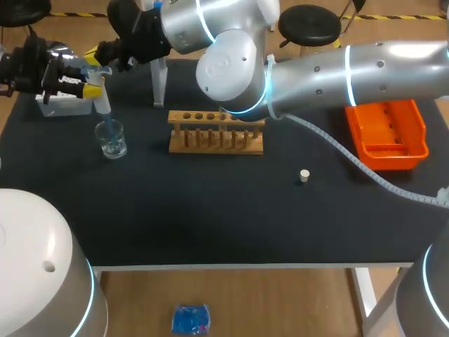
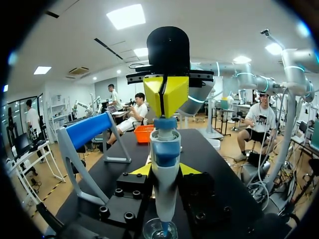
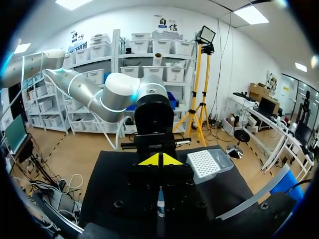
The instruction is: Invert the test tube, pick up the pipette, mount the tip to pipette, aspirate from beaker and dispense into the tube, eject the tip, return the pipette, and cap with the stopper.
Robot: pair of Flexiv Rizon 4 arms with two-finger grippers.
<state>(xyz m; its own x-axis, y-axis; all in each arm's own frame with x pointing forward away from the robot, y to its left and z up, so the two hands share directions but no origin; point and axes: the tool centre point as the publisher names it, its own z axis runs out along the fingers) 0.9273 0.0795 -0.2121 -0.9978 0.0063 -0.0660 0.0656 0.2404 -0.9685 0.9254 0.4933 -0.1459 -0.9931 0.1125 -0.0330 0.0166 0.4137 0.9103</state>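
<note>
While the left tool [image 2: 165, 170] grasped the blue-and-white plastic pipette [image 2: 164, 154], its tip dipped into the clear glass beaker [image 1: 111, 139] beneath, the clenched right tool [image 2: 166, 97] rested on its top; this looked like the aspiration step. The next move needed that press eased off slowly.

Left arm [image 1: 24, 67] enters at the far left of the surface, wrist roughly level. Its gripper [image 2: 164, 170] is clamped on the pipette [image 2: 164, 149] from both sides. Right arm [image 1: 365, 70] extends across past the middle. Its gripper [image 2: 166, 93], fingers closed together, points down onto the pipette's top.
</note>
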